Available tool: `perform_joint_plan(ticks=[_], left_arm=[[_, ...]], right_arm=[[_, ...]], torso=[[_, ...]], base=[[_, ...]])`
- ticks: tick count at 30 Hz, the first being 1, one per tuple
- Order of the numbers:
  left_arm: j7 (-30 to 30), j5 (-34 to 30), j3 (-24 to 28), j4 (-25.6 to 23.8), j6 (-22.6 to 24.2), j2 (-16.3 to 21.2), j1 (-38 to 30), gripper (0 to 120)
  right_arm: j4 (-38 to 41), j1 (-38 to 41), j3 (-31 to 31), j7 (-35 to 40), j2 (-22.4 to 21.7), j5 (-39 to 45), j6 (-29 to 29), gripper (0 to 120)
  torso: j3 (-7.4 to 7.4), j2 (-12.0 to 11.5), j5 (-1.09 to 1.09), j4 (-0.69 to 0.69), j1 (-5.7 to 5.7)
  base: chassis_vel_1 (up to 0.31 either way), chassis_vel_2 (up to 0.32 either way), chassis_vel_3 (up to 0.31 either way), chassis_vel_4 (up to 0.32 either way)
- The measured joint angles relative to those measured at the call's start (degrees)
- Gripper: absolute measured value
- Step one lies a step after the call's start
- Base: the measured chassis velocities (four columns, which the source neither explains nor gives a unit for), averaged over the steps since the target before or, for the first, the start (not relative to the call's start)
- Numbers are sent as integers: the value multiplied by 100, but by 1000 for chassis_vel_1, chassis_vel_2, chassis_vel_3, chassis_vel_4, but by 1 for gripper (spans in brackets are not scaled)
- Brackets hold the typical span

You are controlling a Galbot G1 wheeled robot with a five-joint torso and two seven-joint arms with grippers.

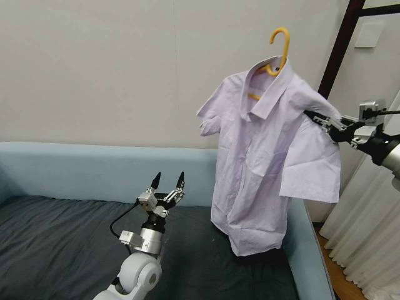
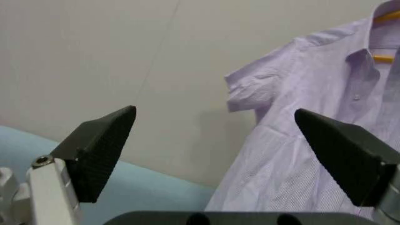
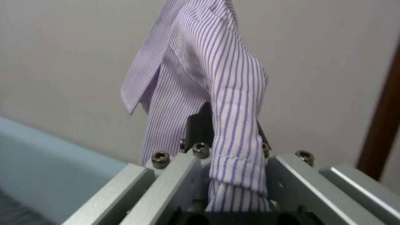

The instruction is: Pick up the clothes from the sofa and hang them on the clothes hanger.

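A pale purple striped shirt (image 1: 262,156) hangs on a yellow hanger (image 1: 279,47) held up in the air above the sofa's right end. My right gripper (image 1: 326,122) is shut on the shirt's shoulder and sleeve, and the striped cloth (image 3: 231,108) runs between its fingers in the right wrist view. My left gripper (image 1: 167,182) stands open above the sofa seat, left of the shirt and apart from it, fingers pointing up. In the left wrist view its two black pads (image 2: 100,150) are wide apart with the shirt (image 2: 319,131) beyond them.
The sofa has a dark grey seat (image 1: 62,244) and light blue back (image 1: 81,169) and right arm (image 1: 309,250). A dark wooden post (image 1: 340,44) rises at the right, with white curtains (image 1: 369,231) below it. A plain wall lies behind.
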Motion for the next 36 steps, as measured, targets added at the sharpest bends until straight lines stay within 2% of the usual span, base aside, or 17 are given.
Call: perform_joint_plan(ticks=[1, 5, 7, 9, 12, 22, 28, 32, 36], left_arm=[[0, 0, 0, 0, 0, 0, 0, 100], [-30, 151, -262, -185, 3, -124, 443, 100], [-31, 175, -292, -198, 4, -137, 498, 100], [-32, 285, -418, -218, 4, -220, 712, 100], [-32, 355, -496, -224, 1, -285, 841, 100], [-30, 484, -584, -223, -13, -447, 979, 100], [-34, 486, -629, -130, -22, -459, 962, 100], [-59, 444, -511, 76, -26, -434, 764, 100], [-62, 400, -362, 270, -24, -439, 584, 100]], right_arm=[[0, 0, 0, 0, 0, 0, 0, 1], [103, -182, 828, 143, 703, -1198, -251, 1], [136, -209, 946, 134, 806, -1362, -266, 1], [260, -296, 1357, 122, 1249, -1966, -249, 1], [275, -355, 1496, 113, 1470, -2355, -253, 1], [201, -386, 1443, 419, 1880, -2929, -263, 1], [-50, -201, 1201, 661, 2156, -3537, -269, 1], [-277, -130, 1106, 820, 2282, -3905, -103, 1], [-612, 58, 943, 960, 2470, -4439, 308, 1]], torso=[[0, 0, 0, 0, 0], [0, -1, 1, 0, 0], [0, -1, 0, -1, 0], [0, -1, 0, -1, 0], [0, -1, 0, -1, 0], [0, -1, 0, -1, 0], [1, -1, 0, 1, 0], [1, -1, 0, 2, 1], [0, -1, -1, -6, 1]], base=[[0, 0, 0, 0], [0, 0, 0, 0], [0, 0, 0, 0], [0, 0, 0, 0], [0, 0, 0, 0], [0, 0, 0, 0], [0, 0, 0, 0], [0, 0, 0, 0], [0, 0, 0, 0]])
